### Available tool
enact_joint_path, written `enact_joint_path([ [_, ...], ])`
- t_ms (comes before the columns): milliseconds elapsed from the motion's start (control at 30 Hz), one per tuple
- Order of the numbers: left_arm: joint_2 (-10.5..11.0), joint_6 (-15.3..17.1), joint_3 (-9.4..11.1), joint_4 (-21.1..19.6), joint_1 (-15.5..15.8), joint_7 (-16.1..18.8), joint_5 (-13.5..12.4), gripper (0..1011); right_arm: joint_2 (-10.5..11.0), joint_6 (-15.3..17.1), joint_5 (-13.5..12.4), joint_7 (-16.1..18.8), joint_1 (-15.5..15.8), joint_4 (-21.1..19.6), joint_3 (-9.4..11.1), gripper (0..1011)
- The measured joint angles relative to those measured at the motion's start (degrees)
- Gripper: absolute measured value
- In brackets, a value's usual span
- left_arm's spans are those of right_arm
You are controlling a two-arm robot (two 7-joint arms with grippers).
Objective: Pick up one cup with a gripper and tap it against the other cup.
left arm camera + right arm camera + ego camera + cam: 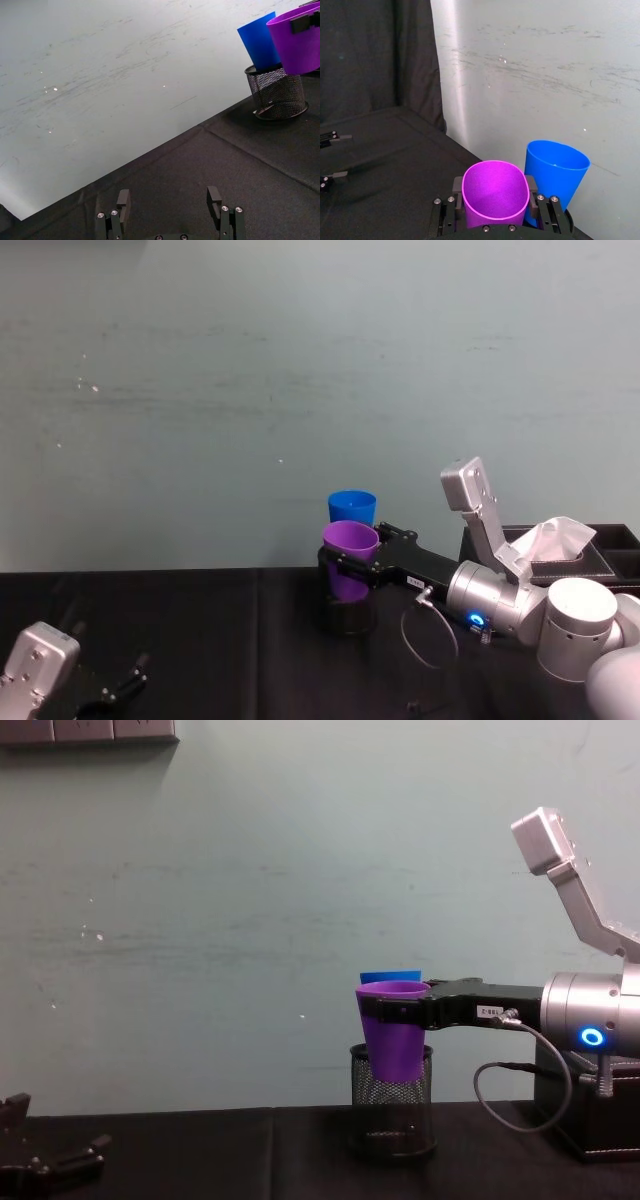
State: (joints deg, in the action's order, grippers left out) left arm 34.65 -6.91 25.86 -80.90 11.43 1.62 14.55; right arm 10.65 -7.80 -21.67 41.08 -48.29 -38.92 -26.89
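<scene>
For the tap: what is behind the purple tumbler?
The bright blue plastic tumbler, close behind the purple plastic tumbler in the right gripper; a black wire-mesh holder hides its base. The left gripper is parked lower left.

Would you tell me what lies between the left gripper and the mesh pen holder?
The stretch is bare: the left wrist view shows plain black tablecloth from the left gripper to the mesh pen holder.

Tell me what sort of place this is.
Probably a lab bench dressed as an office desk: a black-cloth table against a bare pale wall, a wire-mesh pen holder, a tissue box. The right gripper holds the purple cup; the left gripper idles.
</scene>
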Motion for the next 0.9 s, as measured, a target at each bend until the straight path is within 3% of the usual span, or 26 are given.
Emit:
enact_joint_path([
  [900,0.0,0.0,0.0,0.0,0.0,0.0,0.0,1000,0.0,0.0,0.0,0.0,0.0,0.0,0.0,726],
])
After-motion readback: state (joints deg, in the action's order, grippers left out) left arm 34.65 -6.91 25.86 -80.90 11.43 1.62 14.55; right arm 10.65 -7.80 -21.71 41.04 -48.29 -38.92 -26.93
